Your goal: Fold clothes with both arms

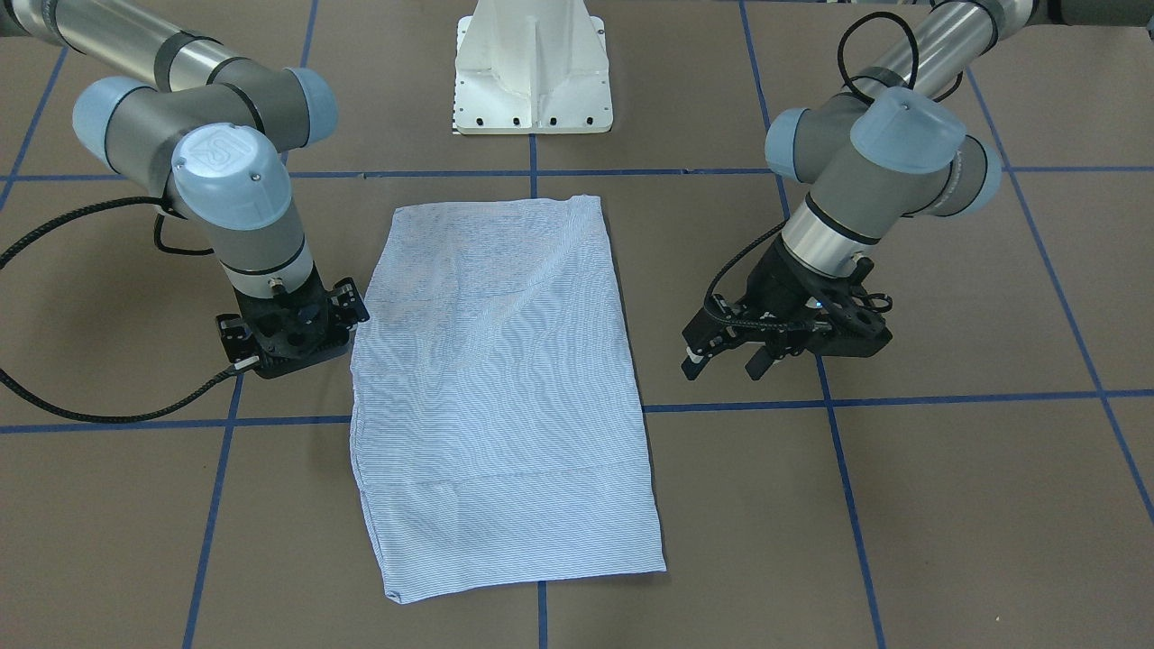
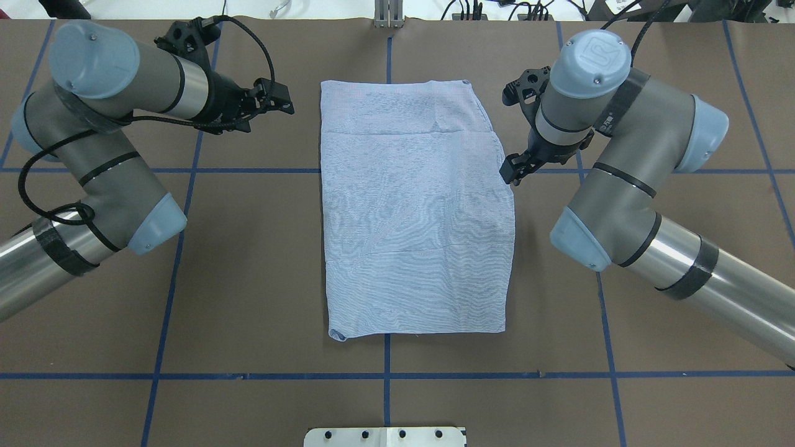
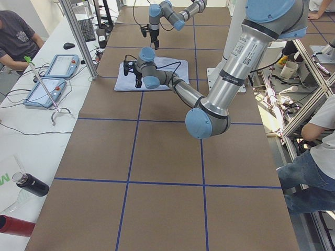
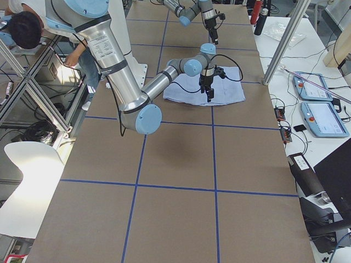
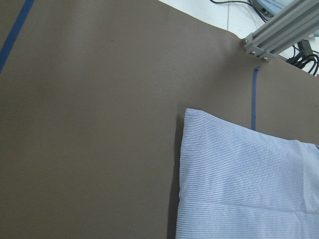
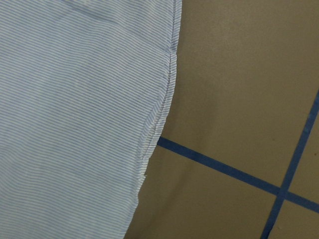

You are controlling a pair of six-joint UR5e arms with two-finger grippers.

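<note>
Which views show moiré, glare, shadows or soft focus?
Overhead exterior and exterior front-facing: wavy moiré across the shirt, glare on the right arm's silver tube. Right wrist-mounted: stripes and hem sharp, no moiré. Left wrist-mounted: even light, thin shadow along the shirt's edge. Side views: shirt too small to resolve stripes.

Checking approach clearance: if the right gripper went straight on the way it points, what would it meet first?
Likely the shirt, at its side edge. The right gripper points down right at that hem; it may instead land on the table just beside it.
</note>
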